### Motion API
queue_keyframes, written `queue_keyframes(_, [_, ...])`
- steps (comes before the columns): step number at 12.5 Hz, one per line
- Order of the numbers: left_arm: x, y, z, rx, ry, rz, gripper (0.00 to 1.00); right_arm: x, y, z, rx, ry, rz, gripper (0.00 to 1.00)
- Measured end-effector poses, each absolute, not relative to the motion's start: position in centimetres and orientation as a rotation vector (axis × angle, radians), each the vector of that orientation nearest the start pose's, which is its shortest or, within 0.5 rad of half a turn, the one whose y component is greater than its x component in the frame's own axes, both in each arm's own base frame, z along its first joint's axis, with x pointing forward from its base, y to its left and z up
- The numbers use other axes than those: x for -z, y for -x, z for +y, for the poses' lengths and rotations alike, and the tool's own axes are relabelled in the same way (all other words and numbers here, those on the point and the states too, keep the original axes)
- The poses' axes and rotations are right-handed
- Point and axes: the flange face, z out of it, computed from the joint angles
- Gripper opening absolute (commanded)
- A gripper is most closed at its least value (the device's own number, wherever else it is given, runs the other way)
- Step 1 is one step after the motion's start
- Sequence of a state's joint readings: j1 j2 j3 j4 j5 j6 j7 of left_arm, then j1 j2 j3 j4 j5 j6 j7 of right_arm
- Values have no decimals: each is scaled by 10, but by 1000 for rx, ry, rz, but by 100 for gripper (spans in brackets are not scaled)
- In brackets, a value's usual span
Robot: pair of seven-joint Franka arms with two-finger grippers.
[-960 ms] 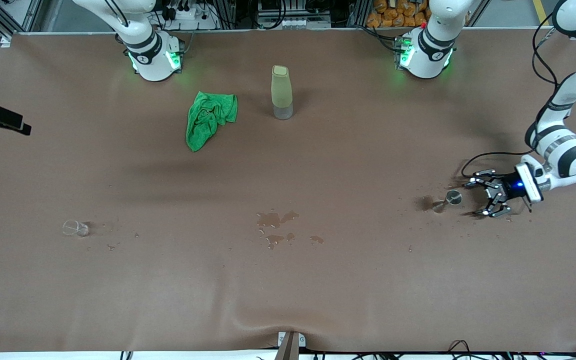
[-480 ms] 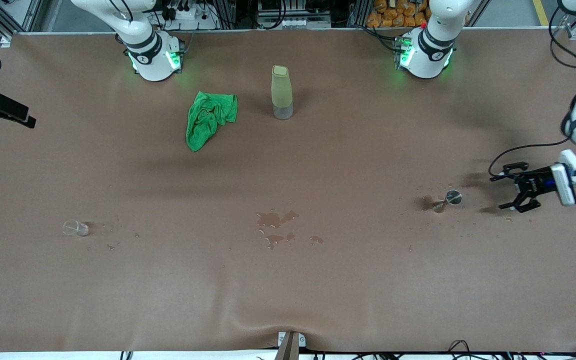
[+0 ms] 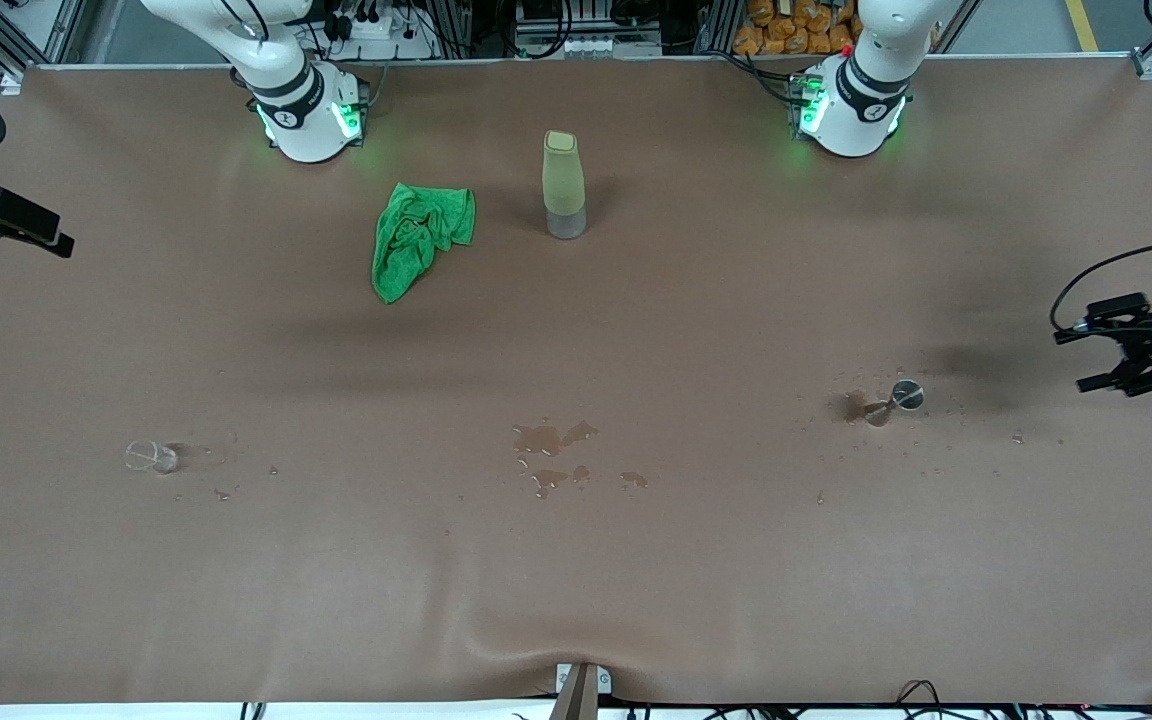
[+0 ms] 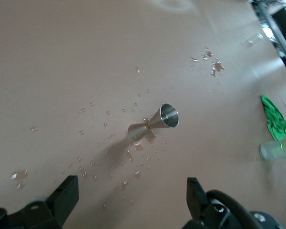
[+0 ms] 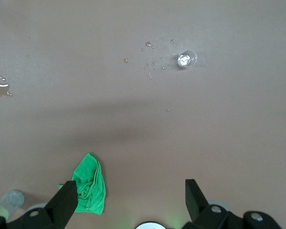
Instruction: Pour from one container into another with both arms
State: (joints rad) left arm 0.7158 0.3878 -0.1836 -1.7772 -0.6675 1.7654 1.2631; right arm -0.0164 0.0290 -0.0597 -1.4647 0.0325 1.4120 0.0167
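Table (image 3: 696, 600): brown cover, wet patches (image 3: 551, 440) at centre toward six o'clock.

Left gripper (image 3: 1098, 354): over the three o'clock edge, fingers spread, nothing held.

Right gripper (image 5: 130, 198): over the nine o'clock edge, fingers likewise spread and empty.

Bottle (image 3: 563, 185): upright, twelve o'clock.

Green cloth (image 3: 419, 238): crumpled at eleven o'clock, beside the bottle.

Jigger (image 3: 894, 400): at four o'clock, standing upright amid droplets.

Glass cup (image 3: 151, 457): at eight o'clock, well apart from the jigger.

Hazards, as we judge them: the jigger may tip over under a closing finger, wet metal and clear glass may slip from a pinch, and any further pouring would add to the spill.
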Motion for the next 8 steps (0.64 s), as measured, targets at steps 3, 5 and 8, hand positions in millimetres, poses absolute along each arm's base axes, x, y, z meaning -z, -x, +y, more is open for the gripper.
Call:
queue_keyframes(3, [-391, -557, 246, -262, -2436, -359, 100, -643, -548, -42, -102, 3104, 151, 100])
queue_keyframes(5, [-432, -564, 219, -214, -2507, -265, 100, -641, -549, -44, -98, 3103, 159, 100])
queue_keyframes(8, [-484, -564, 184, -170, -2617, -145, 100, -639, -550, -49, -91, 3103, 170, 100])
